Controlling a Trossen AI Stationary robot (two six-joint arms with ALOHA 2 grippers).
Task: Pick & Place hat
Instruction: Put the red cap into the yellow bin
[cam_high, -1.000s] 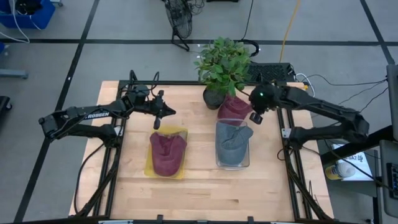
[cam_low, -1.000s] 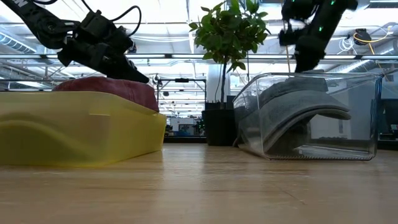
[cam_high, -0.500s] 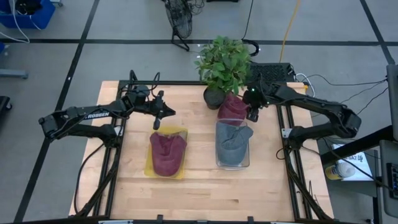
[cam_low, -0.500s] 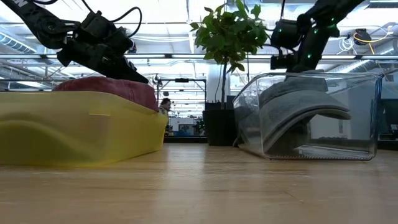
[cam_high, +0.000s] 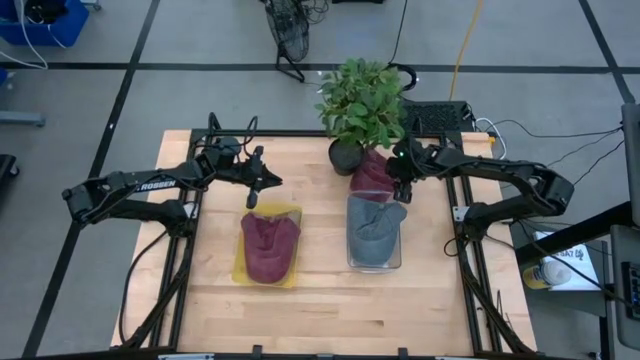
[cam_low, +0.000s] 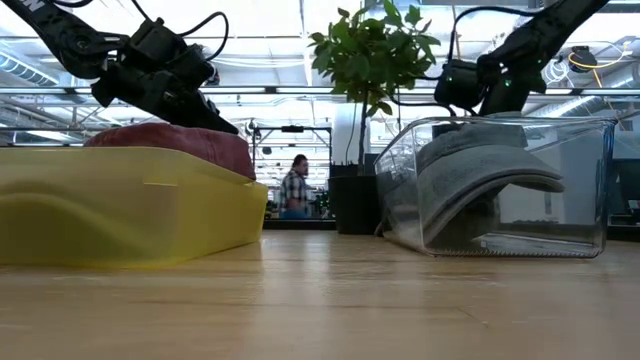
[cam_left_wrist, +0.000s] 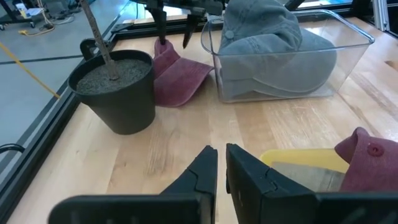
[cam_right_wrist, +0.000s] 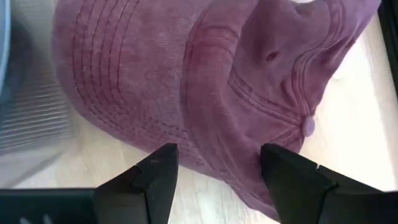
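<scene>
Loose maroon cloth hat (cam_high: 374, 172): lying flat on the wooden counter (cam_high: 320, 300), between the black potted plant (cam_high: 345, 155) and the clear plastic bin (cam_high: 374, 262) holding a grey cap (cam_high: 374, 228). Right gripper (cam_right_wrist: 217, 171): directly above this hat, fingers spread, grasping nothing. Left gripper (cam_left_wrist: 221, 163): nearly closed, empty, beside the yellow tray (cam_high: 240, 268) holding a second maroon cap (cam_high: 269, 246).

Maroon hat (cam_high: 373, 172) before me, lying loose and crumpled on the table between plant pot (cam_high: 343, 156) and clear bin (cam_high: 373, 262), its crown button showing in my right wrist view.
</scene>
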